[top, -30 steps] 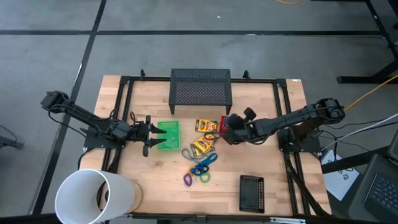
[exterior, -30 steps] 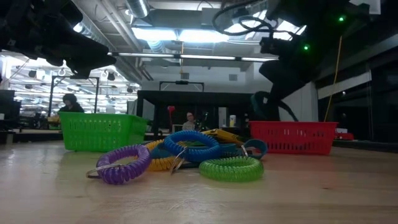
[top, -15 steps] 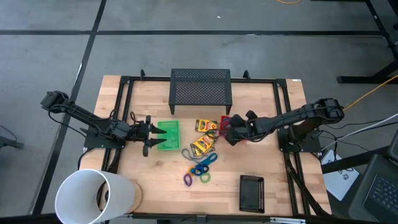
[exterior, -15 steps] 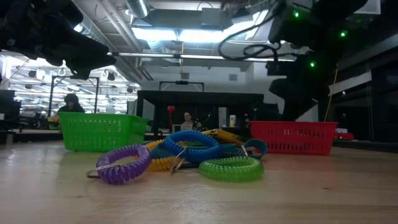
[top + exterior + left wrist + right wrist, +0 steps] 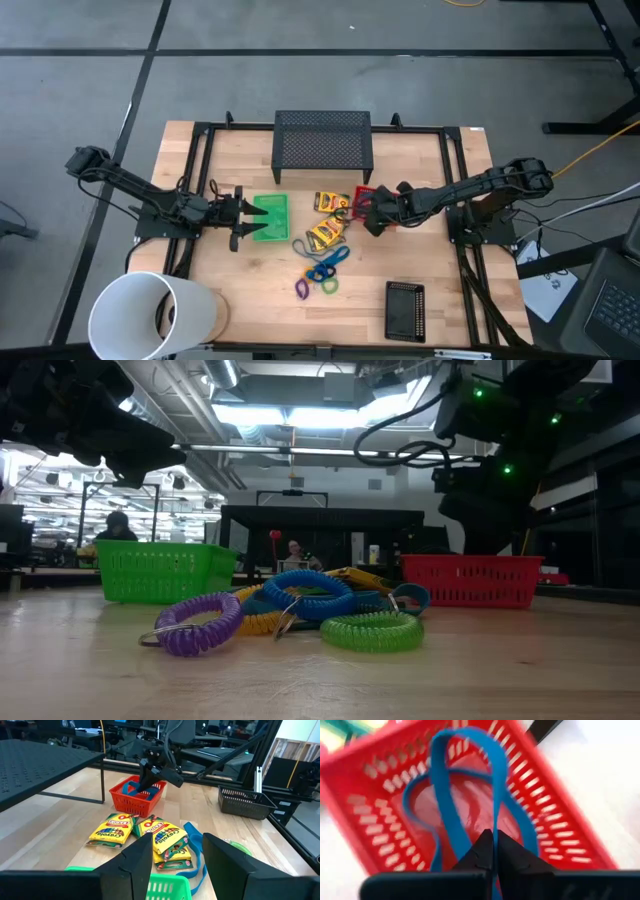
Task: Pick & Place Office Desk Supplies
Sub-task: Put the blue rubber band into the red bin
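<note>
We are looking down on a wooden table (image 5: 430,260) where the right gripper (image 5: 372,212) is reaching over the red basket (image 5: 361,193) near the middle. In the right wrist view its fingers are pinched together on a blue cord (image 5: 470,805), and the loops of that cord are hanging inside the basket, over its slotted floor. From the left wrist view we are seeing the same gripper poised above the basket's rim with blue showing inside.

The left gripper (image 5: 238,212) is waiting at the near edge of the green basket (image 5: 270,217), with its fingers (image 5: 131,865) spread apart and nothing between them.

Between the two baskets, yellow crayon boxes (image 5: 327,201) are lying flat on the table, one box just beside the red basket and an overlapping pair a little nearer the front edge. In the left wrist view we are counting three or four of them (image 5: 165,841), overlapping.

Toward the front, the coiled rings are sitting in a loose heap: a purple ring (image 5: 195,625), a green ring (image 5: 371,631) and a blue ring (image 5: 308,592) resting on a yellow one (image 5: 255,623).

A black mesh shelf (image 5: 323,141) is standing at the back of the table, a small black tray (image 5: 405,310) near the front right, and a big white cylinder (image 5: 150,316) at the front left corner.
</note>
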